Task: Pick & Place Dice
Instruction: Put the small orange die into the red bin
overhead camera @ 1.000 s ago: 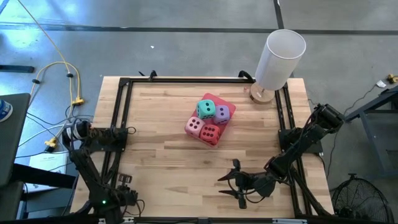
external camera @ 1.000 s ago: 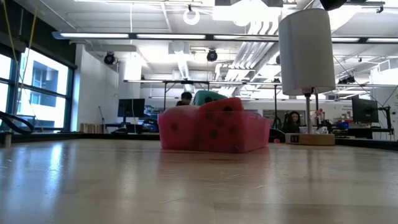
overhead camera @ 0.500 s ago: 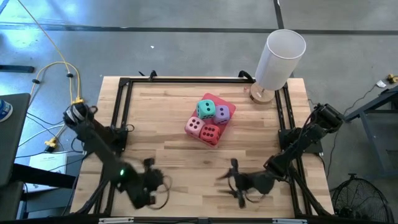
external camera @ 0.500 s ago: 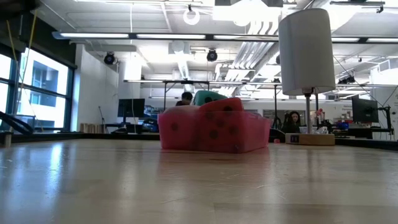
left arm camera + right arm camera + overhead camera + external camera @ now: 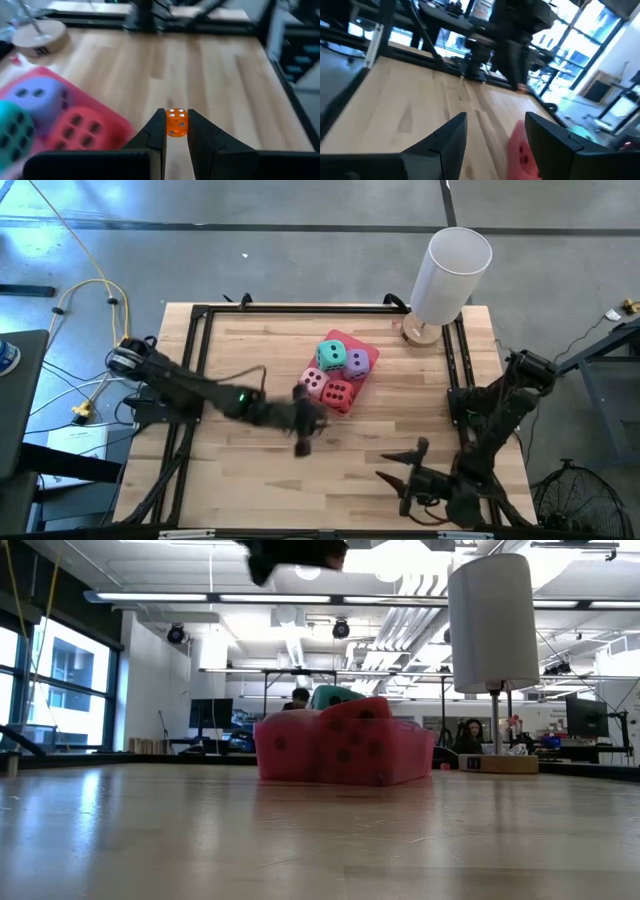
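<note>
1. Your left gripper (image 5: pixel 175 131), just at 7 o'clock of the pink tray (image 5: pixel 368 356) at table centre, is clamped on a small orange die (image 5: pixel 176 122); it could knock the 4 dice (image 5: pixel 336 373) crowding that tray.
2. Your right gripper (image 5: pixel 405 478), at 5 o'clock, has fingers apart and empty; swinging in risks collision.

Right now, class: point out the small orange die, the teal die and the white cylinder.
small orange die (image 5: pixel 176 122): left wrist view, its white-pipped face.
teal die (image 5: pixel 331 355): high view, top face.
white cylinder (image 5: pixel 450 275): high view, its side wall.
</note>
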Tool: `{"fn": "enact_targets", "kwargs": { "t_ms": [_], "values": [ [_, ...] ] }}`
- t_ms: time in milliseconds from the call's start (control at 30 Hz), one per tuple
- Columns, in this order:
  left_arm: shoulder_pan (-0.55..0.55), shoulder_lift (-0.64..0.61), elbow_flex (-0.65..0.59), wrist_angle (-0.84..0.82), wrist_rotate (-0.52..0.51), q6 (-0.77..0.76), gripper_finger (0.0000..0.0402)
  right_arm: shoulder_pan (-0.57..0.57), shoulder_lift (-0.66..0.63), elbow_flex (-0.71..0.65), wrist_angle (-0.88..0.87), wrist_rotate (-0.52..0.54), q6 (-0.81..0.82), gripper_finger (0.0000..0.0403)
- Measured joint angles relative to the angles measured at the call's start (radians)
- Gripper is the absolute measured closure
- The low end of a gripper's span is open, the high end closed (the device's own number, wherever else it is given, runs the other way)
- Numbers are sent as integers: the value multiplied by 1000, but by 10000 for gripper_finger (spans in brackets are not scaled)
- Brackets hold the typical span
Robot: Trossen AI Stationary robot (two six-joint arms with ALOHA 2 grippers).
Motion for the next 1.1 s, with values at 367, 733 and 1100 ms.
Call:
{"fn": "enact_targets", "kwargs": {
  "t_ms": [367, 733, 1100],
  "values": [
    [375, 78, 1, 106, 322, 19, 327, 12, 0, 0, -119, 109, 34, 211],
    [440, 241, 1, 215, 409, 18, 278, -2, 0, 0, -123, 6, 89, 211],
    [446, 264, 2, 251, 206, 40, 275, -2, 0, 0, -141, -134, 222, 211]
  ]
}}
